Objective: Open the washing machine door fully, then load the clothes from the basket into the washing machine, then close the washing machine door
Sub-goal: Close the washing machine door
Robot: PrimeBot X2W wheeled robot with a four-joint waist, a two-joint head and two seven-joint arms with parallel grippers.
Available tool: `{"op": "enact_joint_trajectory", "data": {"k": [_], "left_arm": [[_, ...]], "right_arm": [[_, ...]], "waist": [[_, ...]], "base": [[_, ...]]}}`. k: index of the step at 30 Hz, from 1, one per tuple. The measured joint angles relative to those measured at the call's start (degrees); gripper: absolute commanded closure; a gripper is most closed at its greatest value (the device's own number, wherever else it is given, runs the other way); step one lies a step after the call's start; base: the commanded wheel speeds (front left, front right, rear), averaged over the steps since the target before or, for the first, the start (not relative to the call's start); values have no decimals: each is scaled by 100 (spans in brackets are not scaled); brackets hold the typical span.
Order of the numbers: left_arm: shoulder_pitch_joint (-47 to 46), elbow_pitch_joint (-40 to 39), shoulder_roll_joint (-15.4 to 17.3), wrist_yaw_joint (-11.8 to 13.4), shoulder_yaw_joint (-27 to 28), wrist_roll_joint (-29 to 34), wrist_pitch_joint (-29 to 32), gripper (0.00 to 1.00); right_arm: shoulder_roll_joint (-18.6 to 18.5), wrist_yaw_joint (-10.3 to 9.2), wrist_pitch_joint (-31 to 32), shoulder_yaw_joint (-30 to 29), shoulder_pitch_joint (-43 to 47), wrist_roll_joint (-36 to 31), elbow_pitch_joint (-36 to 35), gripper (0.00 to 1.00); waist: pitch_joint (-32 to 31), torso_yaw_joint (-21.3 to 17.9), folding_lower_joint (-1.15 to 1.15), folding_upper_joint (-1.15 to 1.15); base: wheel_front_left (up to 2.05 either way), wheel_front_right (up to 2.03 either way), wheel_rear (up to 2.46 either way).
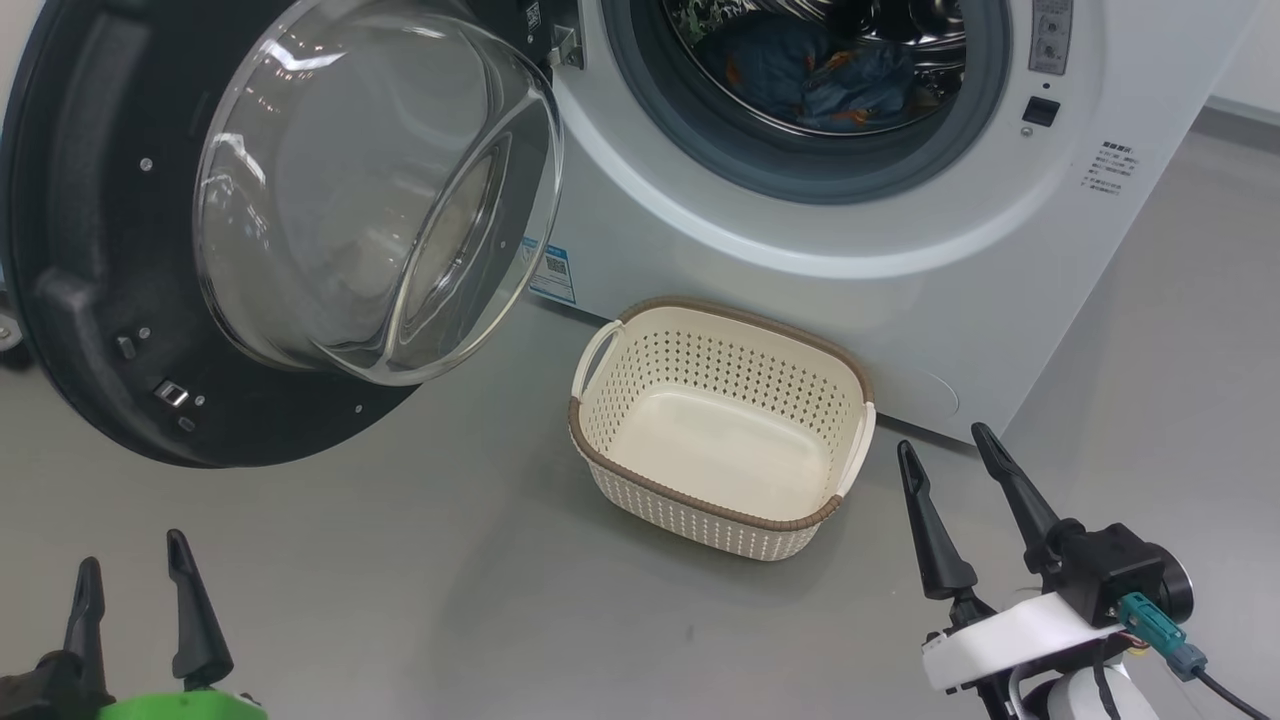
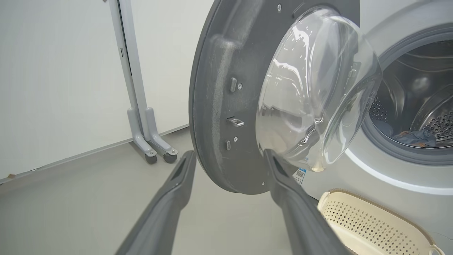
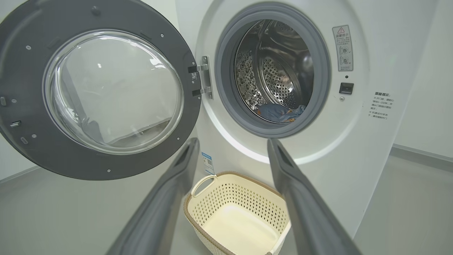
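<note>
Currently the washing machine (image 1: 800, 250) is presented w/ drum exposed. The washing machine door (image 1: 80, 250) is hinged fully out to the left, so access is unobstructed. The basket (image 1: 700, 525) is set on the floor just below the opening, empty. The clothes (image 1: 800, 75) are lodged in the drum. The left gripper (image 1: 133, 555) and right gripper (image 1: 943, 440) are held low, fingers parted, nothing gripped. Door closure is judged to be the remaining step.

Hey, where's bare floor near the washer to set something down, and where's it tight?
Widest bare floor lies between the left gripper, the door and the basket. Another patch is right of the washer, past the right gripper. The basket is empty too. Tight: between the door's glass and the basket.
</note>
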Motion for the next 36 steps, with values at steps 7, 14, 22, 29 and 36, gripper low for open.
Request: {"op": "enact_joint_trajectory", "data": {"k": [7, 14, 22, 29, 36], "left_arm": [[28, -62, 0, 44, 22, -4, 0, 0], [64, -65, 0, 49, -18, -37, 0, 0], [107, -66, 0, 49, -99, -36, 0, 0], [136, -62, 1, -10, -170, -30, 0, 100], [136, -58, 1, -66, -188, -98, 0, 100]], "right_arm": [[-2, 1, 0, 44, -99, 0, 63, 0], [-3, 3, 0, 43, -103, 0, 122, 0], [-4, 12, 0, 23, -103, 0, 149, 0], [-4, 19, 0, 22, -103, 0, 160, 0], [-4, 19, 0, 14, -103, 1, 160, 0]], "waist": [[26, 23, 0, 0], [36, 23, 0, 0], [12, 6, 0, 0], [4, -2, 0, 0], [12, -5, 0, 0]], "base": [[0, 0, 0], [0, 0, 0], [0, 0, 0], [0, 0, 0], [0, 0, 0]]}}
